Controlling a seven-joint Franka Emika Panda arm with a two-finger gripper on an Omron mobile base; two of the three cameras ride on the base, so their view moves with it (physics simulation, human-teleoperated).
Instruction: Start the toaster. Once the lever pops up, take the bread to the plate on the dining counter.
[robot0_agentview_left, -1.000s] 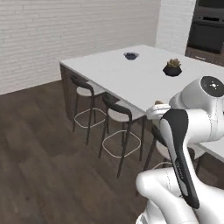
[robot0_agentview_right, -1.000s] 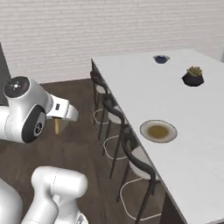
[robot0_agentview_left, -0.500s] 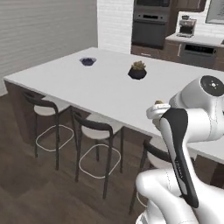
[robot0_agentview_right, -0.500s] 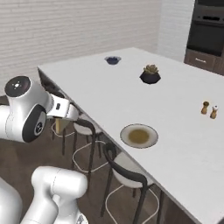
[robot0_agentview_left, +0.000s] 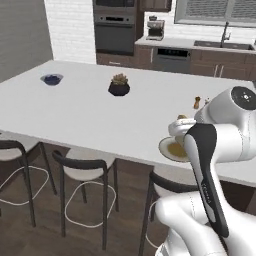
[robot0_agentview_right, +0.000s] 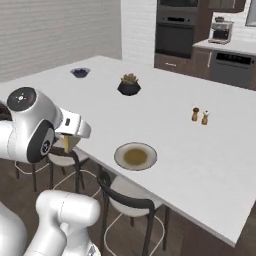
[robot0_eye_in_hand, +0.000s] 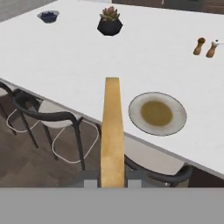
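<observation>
My gripper (robot0_eye_in_hand: 112, 180) is shut on the bread (robot0_eye_in_hand: 112, 127), a pale tan slice seen edge-on that sticks up between the fingers. In the right base view the bread (robot0_agentview_right: 66, 145) hangs under the white hand, just off the near edge of the dining counter (robot0_agentview_right: 200, 150). The round grey-brown plate (robot0_eye_in_hand: 175, 124) lies on the white dining counter (robot0_eye_in_hand: 65, 57) close to its near edge, a little ahead and to the right of the bread. The plate (robot0_agentview_right: 135, 156) carries nothing. My arm partly hides the plate (robot0_agentview_left: 169, 148) in the left base view. The toaster is out of view.
On the counter stand a black planter (robot0_eye_in_hand: 110, 24) with a succulent, a dark blue bowl (robot0_eye_in_hand: 48, 16) and two small shakers (robot0_eye_in_hand: 205, 47). Dark stools (robot0_eye_in_hand: 48, 118) line the near edge under the counter. Wall ovens (robot0_agentview_left: 114, 32) and a sink counter lie behind.
The whole scene has shifted: the base has moved round, so the counter and plate now lie closer in front. The gripper keeps its hold on the bread.
</observation>
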